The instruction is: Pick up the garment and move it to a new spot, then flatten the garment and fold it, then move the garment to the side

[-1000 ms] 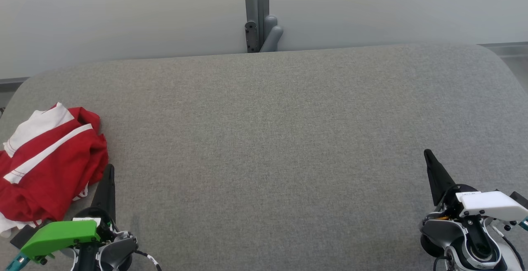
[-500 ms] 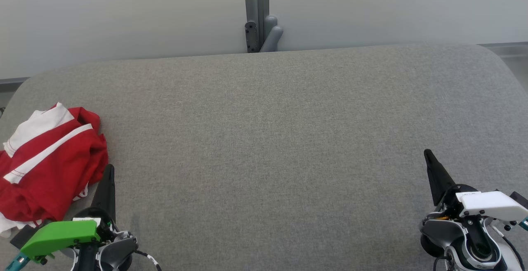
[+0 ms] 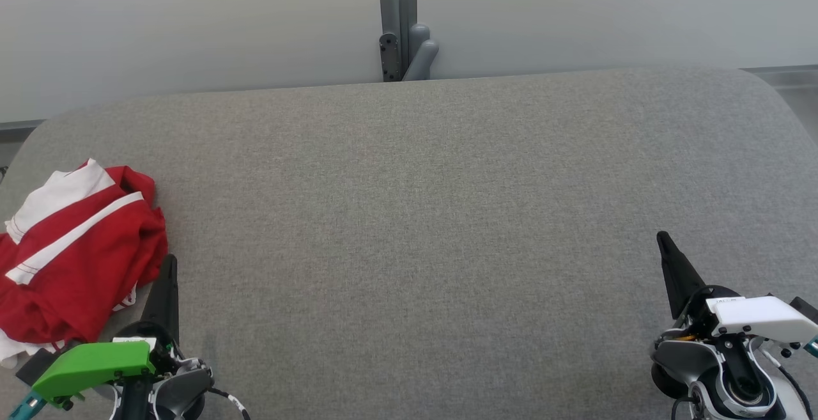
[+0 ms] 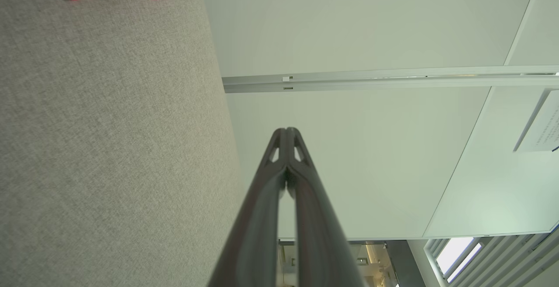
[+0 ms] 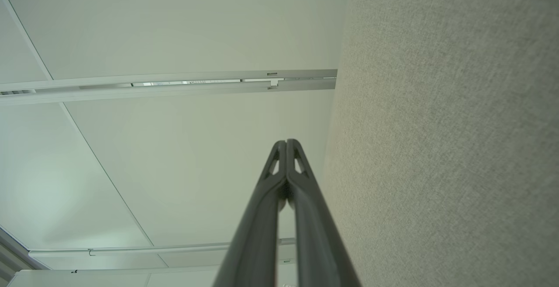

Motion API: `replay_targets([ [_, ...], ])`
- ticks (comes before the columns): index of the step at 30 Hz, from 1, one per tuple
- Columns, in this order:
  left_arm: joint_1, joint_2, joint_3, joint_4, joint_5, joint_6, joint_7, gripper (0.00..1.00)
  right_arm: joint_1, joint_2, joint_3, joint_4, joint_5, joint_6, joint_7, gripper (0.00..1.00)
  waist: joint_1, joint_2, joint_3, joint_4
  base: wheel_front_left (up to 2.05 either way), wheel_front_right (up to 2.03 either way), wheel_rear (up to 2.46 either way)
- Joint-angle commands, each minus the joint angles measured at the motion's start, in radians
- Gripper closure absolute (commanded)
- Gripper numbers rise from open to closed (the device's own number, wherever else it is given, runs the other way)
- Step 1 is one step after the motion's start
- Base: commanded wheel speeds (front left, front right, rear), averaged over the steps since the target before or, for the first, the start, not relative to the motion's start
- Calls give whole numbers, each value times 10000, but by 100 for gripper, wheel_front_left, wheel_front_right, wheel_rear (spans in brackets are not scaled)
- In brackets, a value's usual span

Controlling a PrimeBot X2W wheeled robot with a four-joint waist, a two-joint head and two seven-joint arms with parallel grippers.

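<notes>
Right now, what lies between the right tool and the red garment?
From the right tool, the head view shows bare grey cushion, then the left tool close beside the garment.

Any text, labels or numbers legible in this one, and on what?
Nothing can be read clearly.
Print on the wall notice: too small to read.
The label on the left arm: blurred.
The marking on the right arm's white cover: too small to read.
</notes>
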Motion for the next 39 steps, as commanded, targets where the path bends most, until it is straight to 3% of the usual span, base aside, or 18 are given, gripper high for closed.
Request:
replay_targets([
  [1,-100,67,10,-11,-1,-61,-11,100,40,-43,-7,-32,55,4,18,100,0,0,0,0,0,0,0],
  [39,-101,65,10,-12,-1,-62,-12,100,40,-43,-7,-32,55,4,18,100,0,0,0,0,0,0,0],
])
